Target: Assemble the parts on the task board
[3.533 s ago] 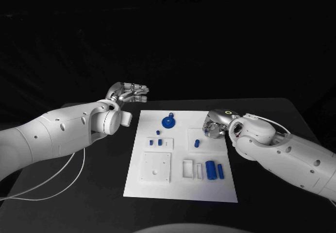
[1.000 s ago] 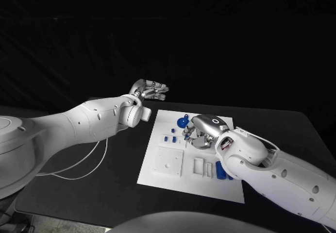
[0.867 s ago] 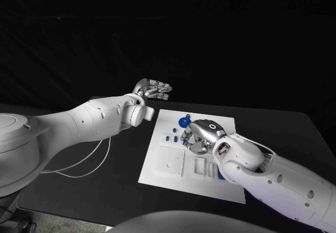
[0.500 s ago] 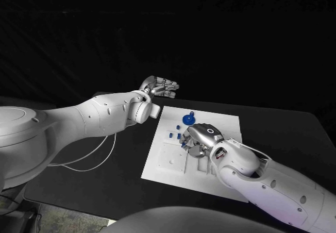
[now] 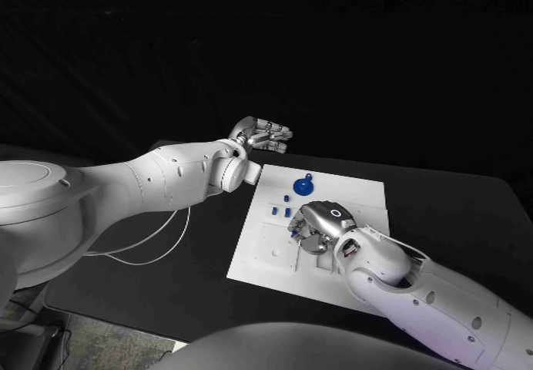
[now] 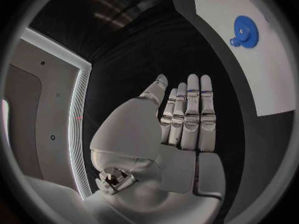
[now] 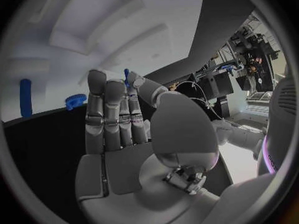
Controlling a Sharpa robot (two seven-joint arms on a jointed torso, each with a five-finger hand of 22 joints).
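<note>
Right hand (image 5: 314,227) hovering low over task board (image 5: 353,190) middle, pinching small blue part (image 7: 127,75) at fingertips; left hand (image 5: 263,136) hanging empty, fingers straight, beyond board's far-left corner; blue gear (image 5: 302,186) lying near board's far edge

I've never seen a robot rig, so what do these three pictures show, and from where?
A robot with two white arms and silver hands. The square picture is from a camera on its head, looking down at a black table; the round ones are from cameras at its wrists. On the table lies a white task board with blue pieces, among them a blue gear. The left hand is raised beyond the board, holding nothing. The right hand, over the board, seems to pinch a small blue peg.
</note>
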